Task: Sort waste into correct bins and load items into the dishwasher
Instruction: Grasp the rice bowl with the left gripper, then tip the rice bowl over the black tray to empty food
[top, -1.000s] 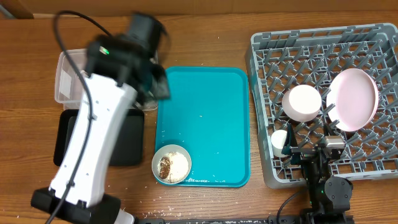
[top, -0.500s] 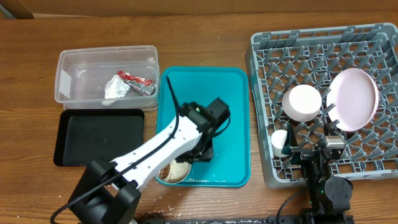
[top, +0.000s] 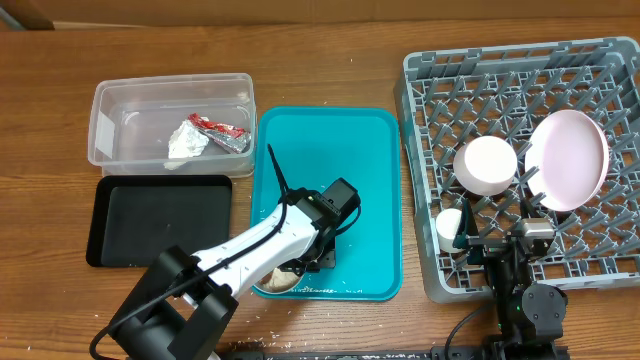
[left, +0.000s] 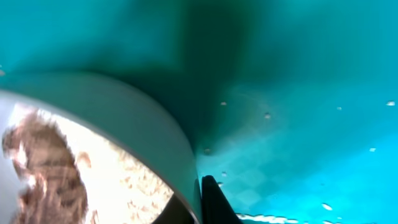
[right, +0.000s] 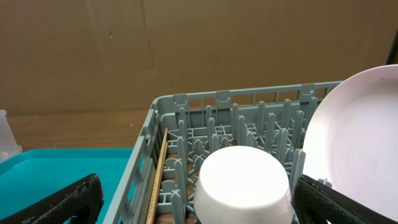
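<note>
The left pincer (top: 318, 255) is down on the teal tray (top: 340, 140), right at the rim of the rice bowl (top: 272, 282). Its wrist view shows one black fingertip (left: 214, 200) just outside the bowl's white wall, with rice and brown bits (left: 56, 168) inside. The other finger is just inside the wall, close to the first, but I cannot tell whether the pincer grips the rim. The right pincer (right: 196, 186) sits at the near edge of the grey rack (top: 420, 90), fingers spread wide with nothing between them. Ahead of it in the rack are an upturned white bowl (right: 245, 180), a pink plate (right: 357, 143) leaning upright beside it, and a chopstick (right: 155, 180) along the inner wall. A small cup (top: 449, 230) stands in the rack's near left corner. Left of the tray, on the wooden bench (top: 320, 60), the clear tub (top: 110, 110) holds a red wrapper (top: 225, 128) and a tissue (top: 187, 142). The black tray (top: 160, 215) lies just in front of it. A brown board wall (right: 186, 50) stands behind the bench.
</note>
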